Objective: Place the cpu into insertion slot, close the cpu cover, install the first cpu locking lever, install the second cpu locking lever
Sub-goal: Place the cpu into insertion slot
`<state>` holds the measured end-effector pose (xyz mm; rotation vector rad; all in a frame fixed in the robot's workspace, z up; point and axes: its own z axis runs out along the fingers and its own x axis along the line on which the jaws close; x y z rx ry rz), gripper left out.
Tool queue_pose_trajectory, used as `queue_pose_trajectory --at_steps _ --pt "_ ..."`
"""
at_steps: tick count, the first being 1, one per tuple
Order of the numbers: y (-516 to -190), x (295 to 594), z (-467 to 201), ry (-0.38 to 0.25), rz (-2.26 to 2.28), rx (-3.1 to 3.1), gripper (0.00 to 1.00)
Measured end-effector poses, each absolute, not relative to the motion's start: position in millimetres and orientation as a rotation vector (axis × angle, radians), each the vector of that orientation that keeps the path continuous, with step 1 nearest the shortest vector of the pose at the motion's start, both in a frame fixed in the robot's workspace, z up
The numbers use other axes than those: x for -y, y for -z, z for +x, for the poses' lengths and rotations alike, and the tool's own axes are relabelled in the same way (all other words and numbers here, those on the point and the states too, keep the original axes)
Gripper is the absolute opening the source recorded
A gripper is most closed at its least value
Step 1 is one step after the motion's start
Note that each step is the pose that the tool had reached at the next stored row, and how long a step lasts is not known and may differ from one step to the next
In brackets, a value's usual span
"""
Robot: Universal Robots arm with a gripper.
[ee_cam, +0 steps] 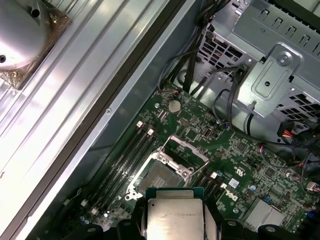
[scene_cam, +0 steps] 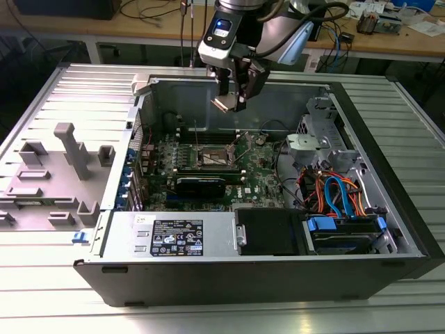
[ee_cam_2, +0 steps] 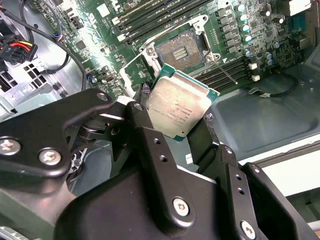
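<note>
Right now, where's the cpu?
Clamped in the jaws: in the second wrist view the cpu hangs in the air above the empty socket, not seated in it.

- The gripper hangs above the open computer case, its fingers clamped on the cpu, which is tilted and well clear of the board.
- The insertion slot shows as a dark square with a silver rim on the green circuit board, below the gripper.
- A silver power supply lies along the case's near wall.
- Blue and orange cables bunch toward the exterior view's right.
- Grey plastic fixtures stand on the ribbed metal table at the exterior view's left.
</note>
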<state>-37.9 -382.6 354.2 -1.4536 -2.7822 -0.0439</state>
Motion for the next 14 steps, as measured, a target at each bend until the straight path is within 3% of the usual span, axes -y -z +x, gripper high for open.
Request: queue_pose_trajectory --at_steps 14 --pt "-354.0 382.6 -38.0 0.044 -1.526 2.744 0.55"
